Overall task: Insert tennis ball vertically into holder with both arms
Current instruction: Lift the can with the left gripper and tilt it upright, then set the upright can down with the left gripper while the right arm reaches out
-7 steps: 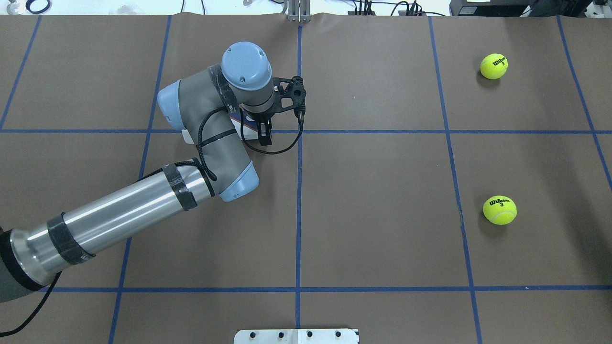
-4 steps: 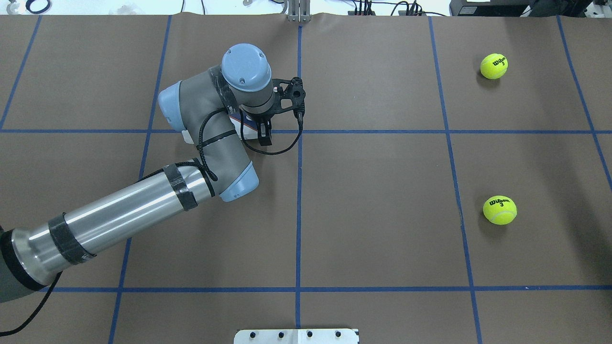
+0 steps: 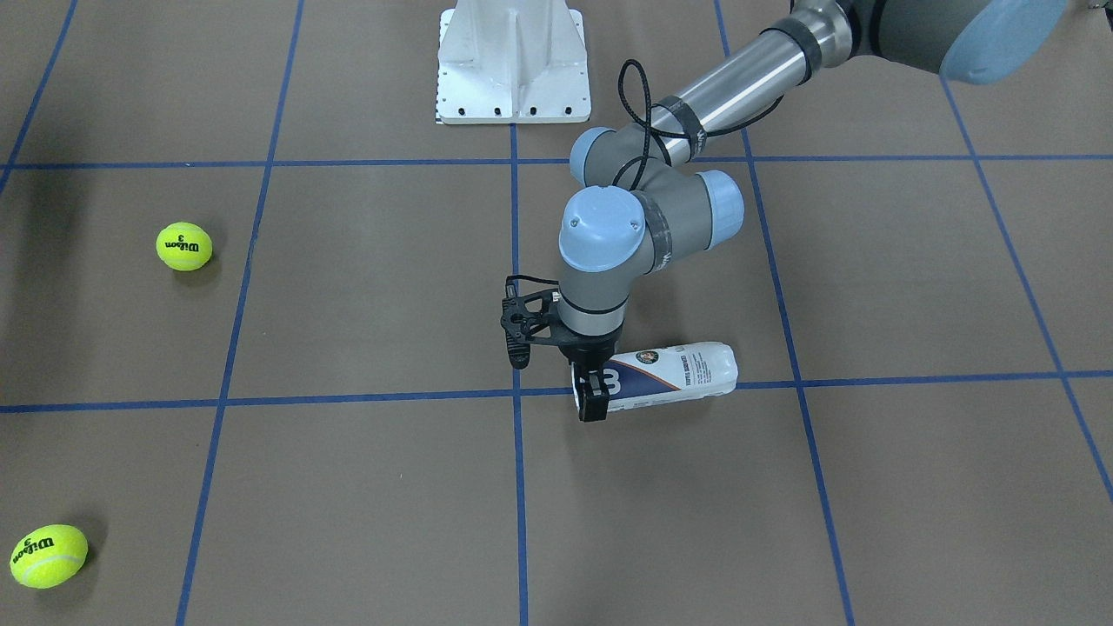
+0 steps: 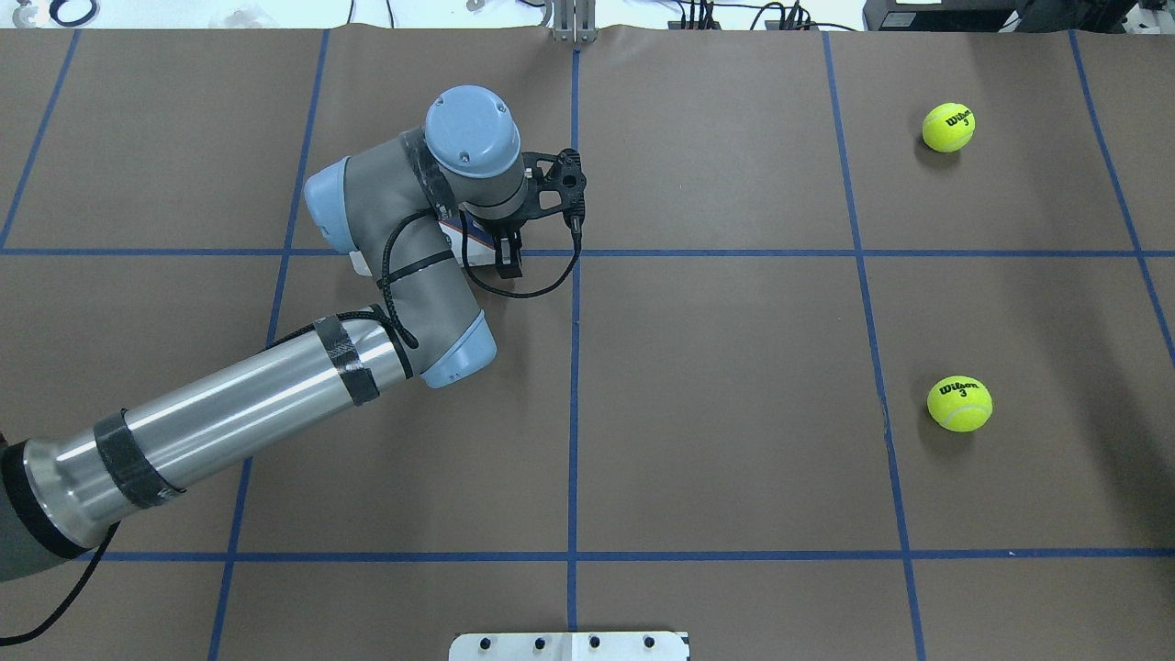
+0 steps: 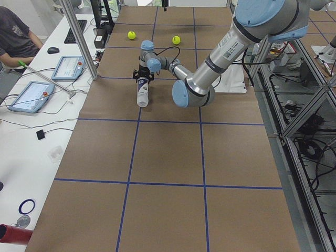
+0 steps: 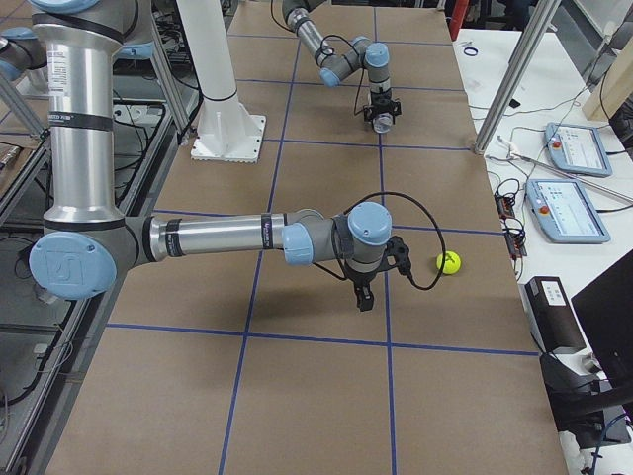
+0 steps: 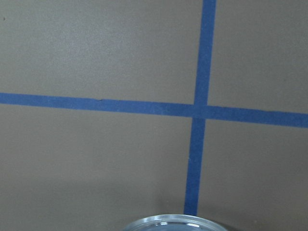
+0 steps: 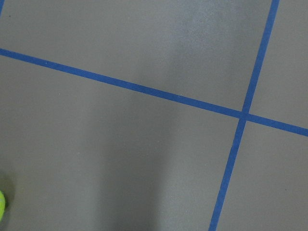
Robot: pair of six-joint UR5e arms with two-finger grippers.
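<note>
The left claw (image 3: 592,393) stood over one end of the holder (image 3: 674,369). One black finger showed against the holder's near side and the other was hidden behind it. Whether the fingers pressed the plastic or only straddled it could not be told. The left wrist view put the metal rim (image 7: 168,223) directly under the claw, so this was the open end.

From there the holder lay flat on the worktop (image 3: 348,496), its long axis along a blue tape line (image 3: 913,377), running away from the claw toward the robot's left. To take a ball from above it would likely need a quarter turn, rim up.

The near tennis ball (image 4: 959,404) and the far tennis ball (image 4: 948,127) lay well apart from the holder on the robot's right. They were closer to the right claw (image 6: 363,295), whose spread could not be told.
</note>
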